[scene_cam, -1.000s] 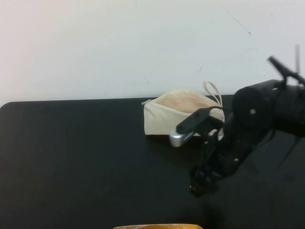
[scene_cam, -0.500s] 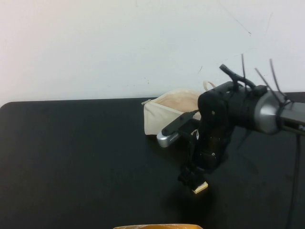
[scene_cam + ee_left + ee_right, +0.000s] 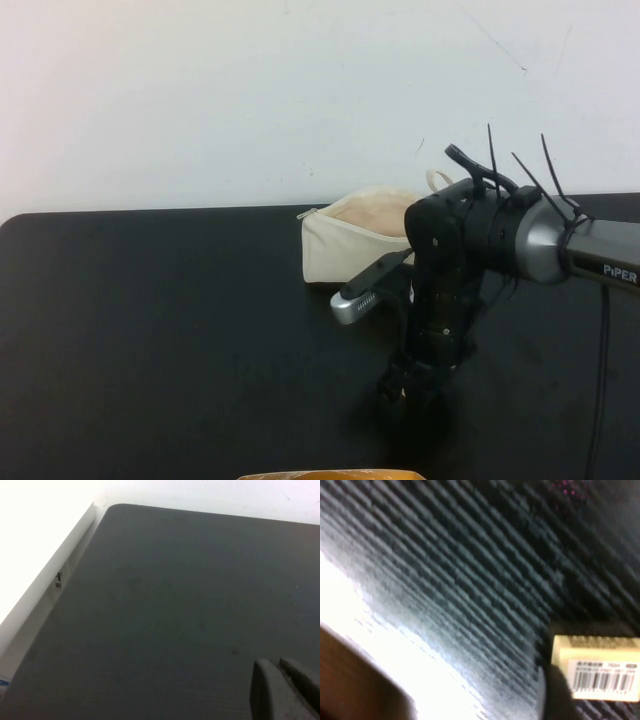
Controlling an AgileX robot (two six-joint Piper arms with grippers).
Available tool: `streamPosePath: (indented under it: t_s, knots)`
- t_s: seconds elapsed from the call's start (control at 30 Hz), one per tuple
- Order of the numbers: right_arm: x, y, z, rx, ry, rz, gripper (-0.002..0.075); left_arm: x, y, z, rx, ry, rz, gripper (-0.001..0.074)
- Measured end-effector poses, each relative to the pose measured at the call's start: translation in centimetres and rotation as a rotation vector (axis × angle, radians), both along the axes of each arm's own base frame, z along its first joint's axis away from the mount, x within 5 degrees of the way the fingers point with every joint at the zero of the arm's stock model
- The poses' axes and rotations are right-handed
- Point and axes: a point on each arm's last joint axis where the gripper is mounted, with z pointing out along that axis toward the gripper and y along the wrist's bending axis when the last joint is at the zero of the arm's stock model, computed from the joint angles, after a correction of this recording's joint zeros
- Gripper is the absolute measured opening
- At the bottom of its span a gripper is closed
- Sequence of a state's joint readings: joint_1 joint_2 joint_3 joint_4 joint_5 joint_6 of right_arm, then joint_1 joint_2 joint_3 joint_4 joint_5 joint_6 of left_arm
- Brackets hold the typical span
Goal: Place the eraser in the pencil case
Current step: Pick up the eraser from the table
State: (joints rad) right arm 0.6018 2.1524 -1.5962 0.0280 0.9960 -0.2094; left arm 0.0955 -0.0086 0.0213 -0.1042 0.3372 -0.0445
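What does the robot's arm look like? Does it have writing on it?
The right arm is black with a silver band and white PIPER lettering. Black cable ties stick up from it. A silver camera sits above the right gripper. The left gripper shows grey fingers.

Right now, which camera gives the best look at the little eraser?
The right wrist view: the eraser fills its corner, barcode label readable. In the high view the right pincer, low over the table in front of the case, hides it. The left wrist view shows only table and the left pincer.
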Motion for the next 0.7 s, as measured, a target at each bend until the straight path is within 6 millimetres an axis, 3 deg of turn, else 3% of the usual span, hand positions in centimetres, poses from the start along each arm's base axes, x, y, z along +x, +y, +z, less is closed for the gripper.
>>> streamPosePath:
  t_s: [0.27, 0.33, 0.5, 0.7]
  knots:
    - [0.0, 0.0, 0.3, -0.011, 0.017, 0.008, 0.0292, 0.0, 0.0, 0.0, 0.0, 0.0, 0.0, -0.0001]
    - [0.0, 0.0, 1.2, -0.003, 0.005, 0.018, 0.0292, 0.0, 0.0, 0.0, 0.0, 0.0, 0.0, -0.0001]
    - [0.4, 0.3, 5.6, 0.066, -0.092, 0.026, 0.0292, 0.0, 0.0, 0.0, 0.0, 0.0, 0.0, -0.0001]
    - [1.5, 0.7, 12.1, 0.184, -0.337, 0.034, 0.0292, 0.0, 0.0, 0.0, 0.0, 0.0, 0.0, -0.0001]
